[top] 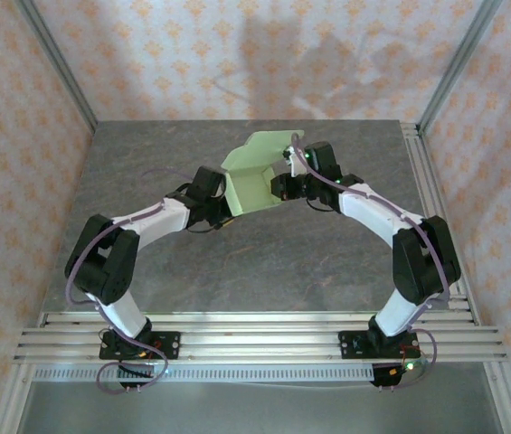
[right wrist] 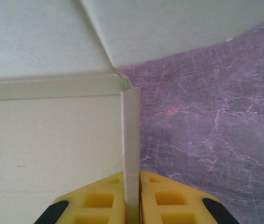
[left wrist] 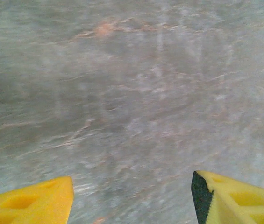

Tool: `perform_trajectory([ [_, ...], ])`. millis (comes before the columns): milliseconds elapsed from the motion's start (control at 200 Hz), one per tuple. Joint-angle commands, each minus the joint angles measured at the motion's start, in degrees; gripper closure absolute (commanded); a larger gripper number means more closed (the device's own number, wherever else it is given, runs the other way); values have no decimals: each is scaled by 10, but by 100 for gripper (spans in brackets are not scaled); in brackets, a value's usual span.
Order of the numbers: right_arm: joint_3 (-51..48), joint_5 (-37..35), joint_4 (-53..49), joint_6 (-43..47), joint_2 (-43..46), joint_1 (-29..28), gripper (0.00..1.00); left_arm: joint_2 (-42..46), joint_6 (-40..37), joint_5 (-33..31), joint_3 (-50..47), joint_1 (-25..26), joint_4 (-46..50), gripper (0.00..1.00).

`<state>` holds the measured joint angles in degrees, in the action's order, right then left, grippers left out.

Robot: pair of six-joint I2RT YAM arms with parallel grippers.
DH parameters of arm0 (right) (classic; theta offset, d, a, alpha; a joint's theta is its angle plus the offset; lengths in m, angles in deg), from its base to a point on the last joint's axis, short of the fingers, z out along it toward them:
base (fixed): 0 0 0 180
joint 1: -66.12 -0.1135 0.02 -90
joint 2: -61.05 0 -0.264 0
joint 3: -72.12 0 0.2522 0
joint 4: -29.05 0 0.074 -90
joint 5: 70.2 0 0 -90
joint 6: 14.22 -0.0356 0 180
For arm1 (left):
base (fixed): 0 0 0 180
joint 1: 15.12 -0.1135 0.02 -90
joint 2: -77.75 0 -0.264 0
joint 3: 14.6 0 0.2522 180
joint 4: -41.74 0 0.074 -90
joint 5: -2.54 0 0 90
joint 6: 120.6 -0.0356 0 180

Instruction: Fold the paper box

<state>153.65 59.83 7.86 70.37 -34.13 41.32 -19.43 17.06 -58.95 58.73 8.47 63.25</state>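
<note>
Top cam: high, behind arm bases [top: 137, 344], looking down on whole table [top: 264, 262]. Wrist cams: close-up past own fingers [left wrist: 29, 205]; right wrist shares paper box [right wrist: 43, 140] with top.

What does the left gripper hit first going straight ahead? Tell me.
Probably the table: the open left gripper points at its grey surface with nothing in front. Blur hides how far.

The grey marbled table [top: 264, 262] carries aluminium rails [top: 255, 327] along its near edge. The paper box [top: 253, 181] is tilted, well beyond the rails.
</note>
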Motion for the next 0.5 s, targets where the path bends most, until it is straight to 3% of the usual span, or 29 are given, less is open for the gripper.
perform_trajectory([
  [0,-10,39,42,-33,16,-2,87,-5,28,29,37,8,-54,32],
  [495,1,-30,18,-8,-7,-44,86,-29,51,57,85,26,-68,33],
])
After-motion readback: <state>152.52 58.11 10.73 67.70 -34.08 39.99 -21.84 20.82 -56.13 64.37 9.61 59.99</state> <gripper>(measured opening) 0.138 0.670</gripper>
